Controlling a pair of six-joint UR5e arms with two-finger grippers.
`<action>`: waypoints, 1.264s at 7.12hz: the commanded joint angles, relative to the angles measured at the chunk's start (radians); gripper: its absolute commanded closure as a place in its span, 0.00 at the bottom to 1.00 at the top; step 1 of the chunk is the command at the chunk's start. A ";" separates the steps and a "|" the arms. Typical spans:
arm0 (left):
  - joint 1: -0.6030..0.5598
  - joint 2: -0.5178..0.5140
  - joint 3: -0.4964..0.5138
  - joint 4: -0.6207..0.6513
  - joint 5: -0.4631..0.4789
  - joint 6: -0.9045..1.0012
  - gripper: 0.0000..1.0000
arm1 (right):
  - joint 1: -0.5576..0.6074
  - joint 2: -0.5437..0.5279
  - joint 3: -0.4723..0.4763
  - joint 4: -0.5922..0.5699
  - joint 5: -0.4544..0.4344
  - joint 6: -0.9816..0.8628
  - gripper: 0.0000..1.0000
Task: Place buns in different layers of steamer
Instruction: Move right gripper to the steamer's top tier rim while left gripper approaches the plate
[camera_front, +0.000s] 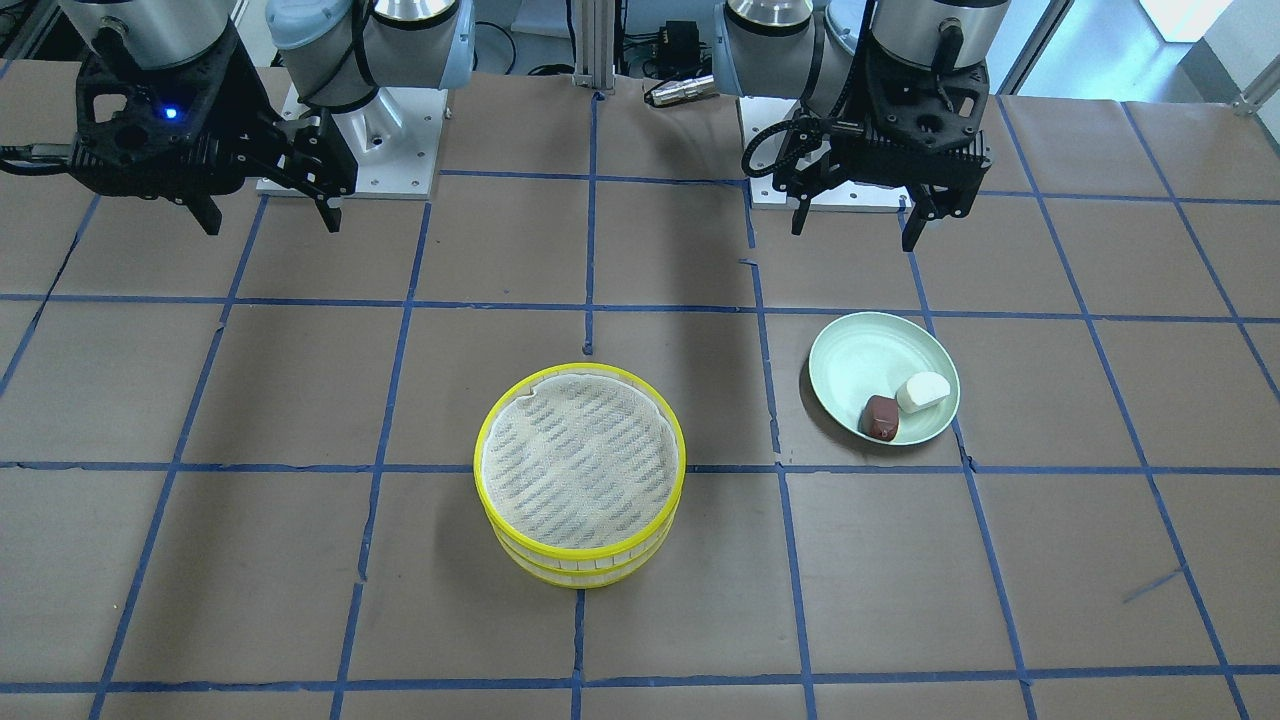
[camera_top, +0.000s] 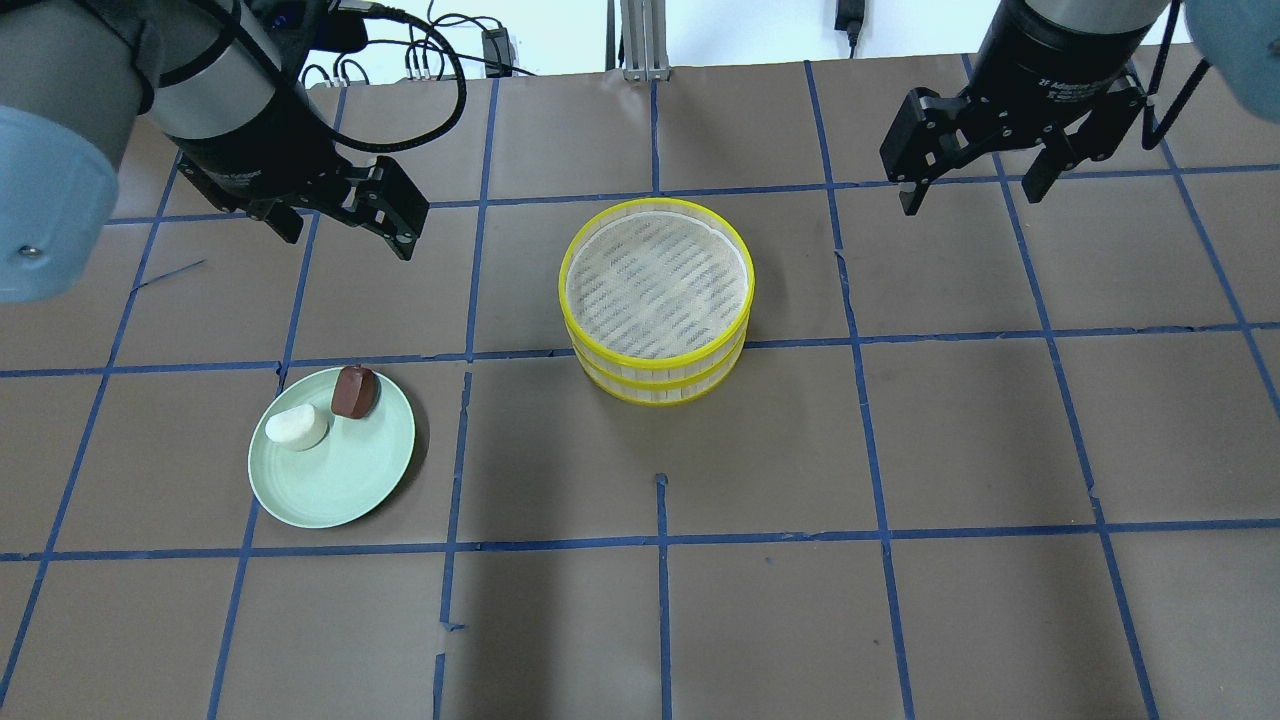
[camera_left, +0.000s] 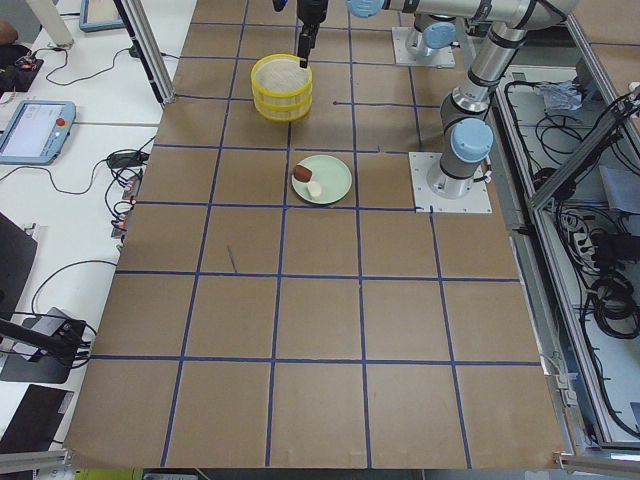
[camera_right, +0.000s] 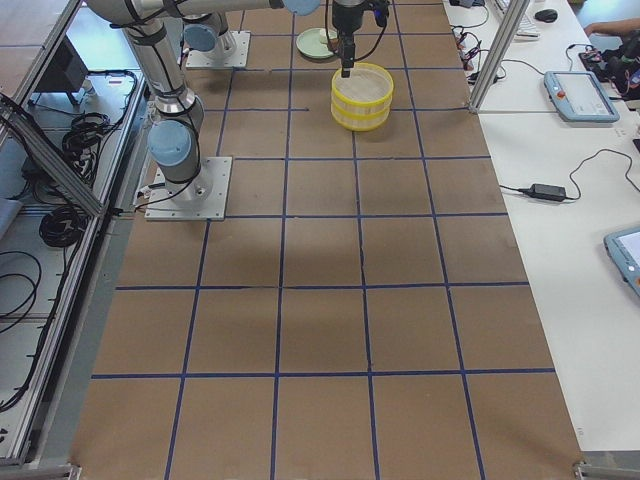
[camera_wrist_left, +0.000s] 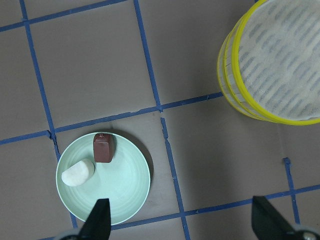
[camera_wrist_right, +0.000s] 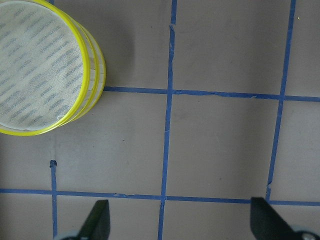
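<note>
The left claw (camera_top: 348, 238) hangs high above the brown paper-covered table (camera_top: 1000, 450), fingers spread wide and holding nothing. The right claw (camera_top: 970, 198) hangs the same way on the other side, wide and empty. Between their two sides stand the round yellow-rimmed steamer trays, the upper tray (camera_top: 657, 280) seated squarely on the lower tray (camera_top: 655, 392). Its whitish cloth lining is bare, and open table lies all round the stack. Well apart on the robot's left sits the pale green round plate (camera_top: 340, 475), also with free table around its rim. Both buns lie on the part of the plate farther from the robot, close beside each other. The white oblong bun (camera_top: 297, 427) has its long axis roughly across the table, slightly slanted. The dark reddish-brown bun (camera_top: 353, 391) points away from the robot. Blue tape lines (camera_top: 660, 540) mark the table in squares.
</note>
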 joint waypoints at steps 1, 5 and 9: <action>0.000 0.001 -0.009 0.000 0.005 0.003 0.00 | -0.001 0.008 -0.004 -0.003 -0.002 0.001 0.00; -0.002 0.003 -0.009 0.000 0.002 0.001 0.00 | 0.007 0.215 -0.003 -0.220 0.002 0.032 0.00; 0.011 -0.043 -0.118 0.012 0.015 0.003 0.00 | 0.131 0.340 0.058 -0.447 0.004 0.188 0.00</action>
